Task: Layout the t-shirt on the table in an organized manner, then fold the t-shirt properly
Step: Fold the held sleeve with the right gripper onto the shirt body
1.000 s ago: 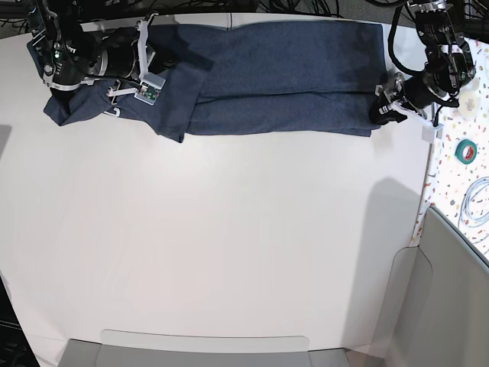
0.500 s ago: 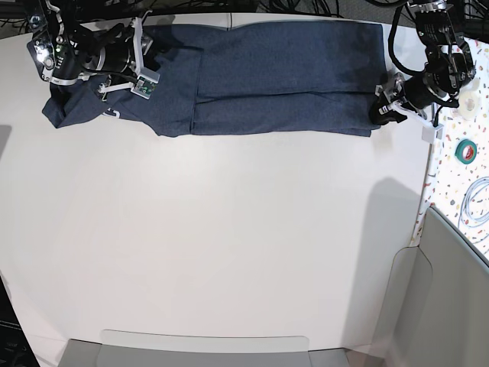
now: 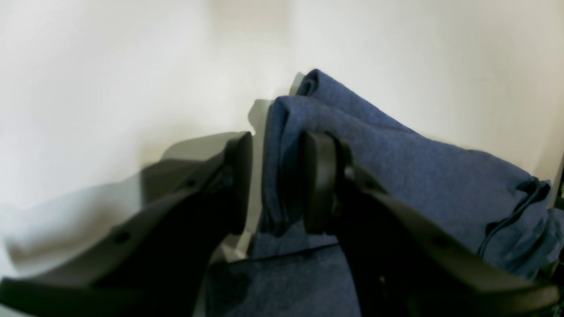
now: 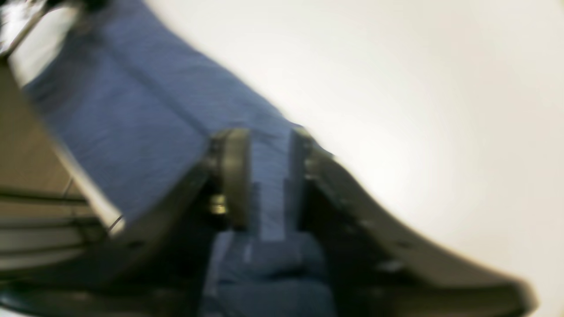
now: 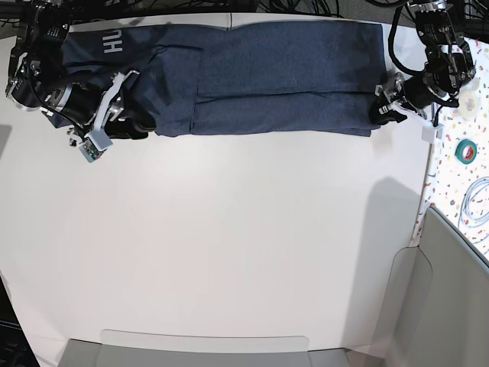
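The navy t-shirt (image 5: 283, 76) lies stretched along the far edge of the white table (image 5: 229, 245), folded lengthwise into a band. White letters (image 5: 113, 42) show at its far left end. My left gripper (image 5: 380, 107) is at the shirt's right near corner. In the left wrist view a standing fold of the t-shirt (image 3: 396, 163) sits between the black fingers (image 3: 317, 176) of the left gripper (image 3: 275, 145), part open around it. My right gripper (image 5: 136, 124) is at the left near edge. The blurred right wrist view shows the right gripper (image 4: 266, 145) part open above blue cloth (image 4: 132, 110).
A speckled strip (image 5: 458, 191) runs along the right side with a green tape roll (image 5: 467, 150) and a white cable coil (image 5: 477, 202). A grey panel (image 5: 451, 306) stands at the near right. A pale tray edge (image 5: 206, 348) lies at the front. Dark cables (image 5: 321, 8) hang behind the table.
The right arm swung from the shirt's upper left down to its near left edge. The bunched left end has been turned over, and white letters now show. The left arm has stayed put.
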Available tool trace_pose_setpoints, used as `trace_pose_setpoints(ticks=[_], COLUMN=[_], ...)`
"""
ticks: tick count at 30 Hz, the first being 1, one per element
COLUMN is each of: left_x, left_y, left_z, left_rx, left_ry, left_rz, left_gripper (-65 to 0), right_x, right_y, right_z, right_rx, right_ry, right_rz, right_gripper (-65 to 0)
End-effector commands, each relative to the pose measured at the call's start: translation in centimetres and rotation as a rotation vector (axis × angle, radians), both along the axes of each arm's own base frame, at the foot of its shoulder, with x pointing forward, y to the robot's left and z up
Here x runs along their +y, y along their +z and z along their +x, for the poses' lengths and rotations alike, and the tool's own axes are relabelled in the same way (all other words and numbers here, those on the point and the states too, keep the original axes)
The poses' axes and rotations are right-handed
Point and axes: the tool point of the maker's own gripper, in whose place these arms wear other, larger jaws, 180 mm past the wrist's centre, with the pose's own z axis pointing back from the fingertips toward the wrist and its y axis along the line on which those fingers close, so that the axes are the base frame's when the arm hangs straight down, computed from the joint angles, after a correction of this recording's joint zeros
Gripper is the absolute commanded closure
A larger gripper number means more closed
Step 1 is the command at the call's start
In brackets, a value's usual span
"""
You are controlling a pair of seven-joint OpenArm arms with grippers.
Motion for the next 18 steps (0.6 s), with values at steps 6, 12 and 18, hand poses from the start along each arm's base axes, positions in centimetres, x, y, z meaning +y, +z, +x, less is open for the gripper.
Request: trace_pose_setpoints(ticks=[6, 12, 18], left_x=[0.6, -0.4, -0.8], left_y=[-0.9, -1.2, -1.4], left_z=[-1.3, -1.3, -1.4], left_rx=[0.069, 0.077, 0.084], left_ry=[-0.012, -0.039, -0.053], left_rz=[0.040, 0.031, 0.028], left_gripper=[-19.9, -19.9, -19.9], right_x=[-3.8, -6.0, -12.9], right_y=[-3.3, -6.0, -6.3], right_z=[-0.2, -2.9, -6.3], right_rx=[0.128, 0.213, 0.253], right_ry=[-0.368, -0.489, -0.686], right_rz=[-0.041, -0.124, -0.246], right_gripper=[0.0, 0.0, 0.0])
